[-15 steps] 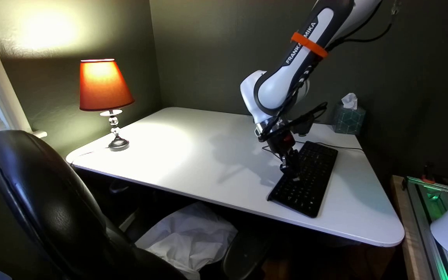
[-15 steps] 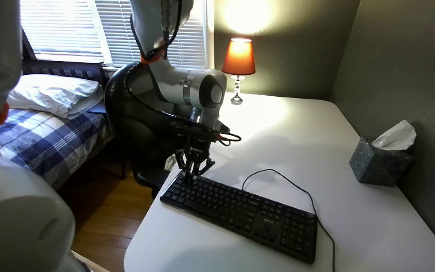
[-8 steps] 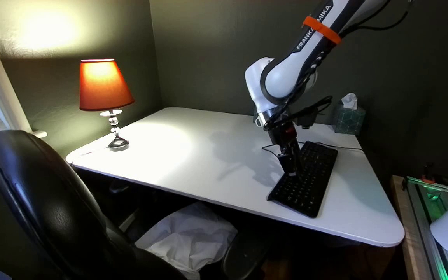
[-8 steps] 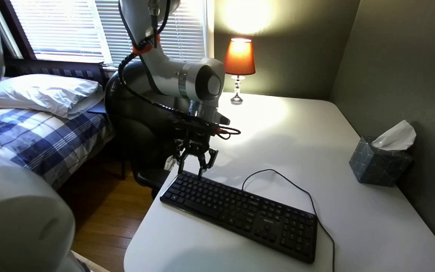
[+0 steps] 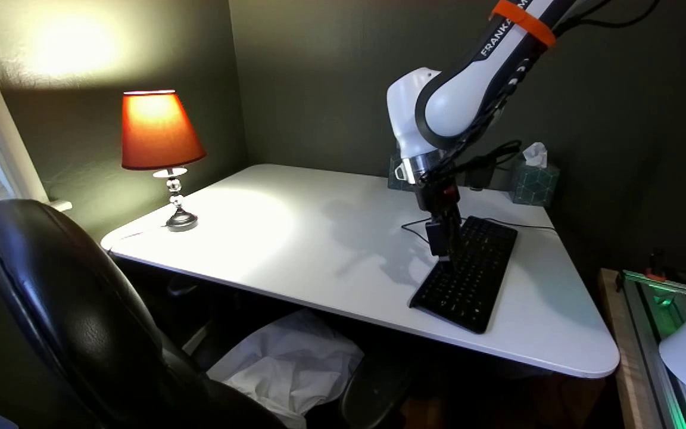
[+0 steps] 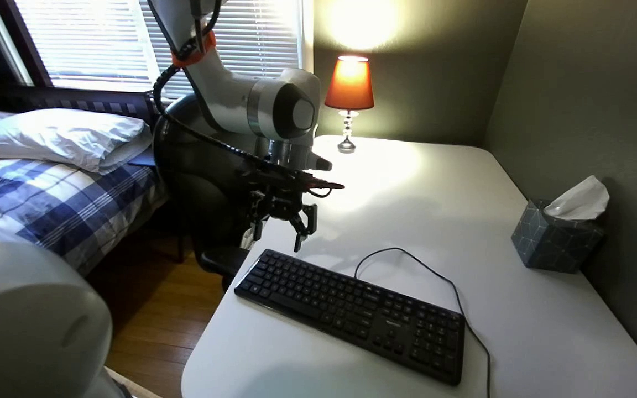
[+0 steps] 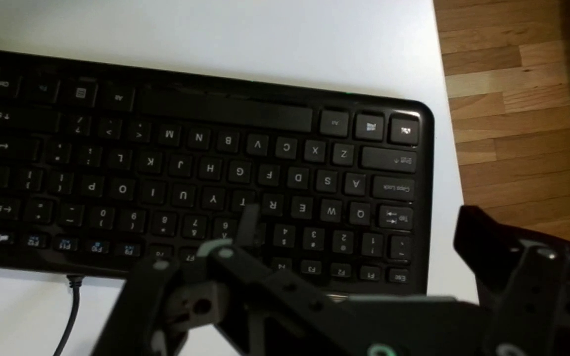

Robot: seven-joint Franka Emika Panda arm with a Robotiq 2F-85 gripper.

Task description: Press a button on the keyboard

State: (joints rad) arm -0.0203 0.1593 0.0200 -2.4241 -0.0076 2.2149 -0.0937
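Observation:
The black keyboard [image 6: 351,315] lies flat on the white desk and shows in both exterior views. In the wrist view its lettered keys [image 7: 211,168] appear upside down. My gripper [image 6: 277,239] hangs over the Esc end of the keyboard, by its back edge, fingers pointing down. The fingertips look raised clear of the keys. The jaws stand wide apart with nothing between them. In the wrist view one finger [image 7: 249,222] overlaps the keys near T and 5, while the opposite finger [image 7: 478,242] is past the keyboard's end, over the desk edge.
A thin black cable [image 6: 445,278] runs from the keyboard's back edge across the desk. A tissue box [image 6: 559,237] stands by the wall, and a lit red lamp [image 6: 350,88] at the desk's far end. A black office chair [image 5: 81,310] stands by the desk.
One second ago the fingers were together, down at the keys. Since then they have spread apart, and the gripper has risen off the keyboard.

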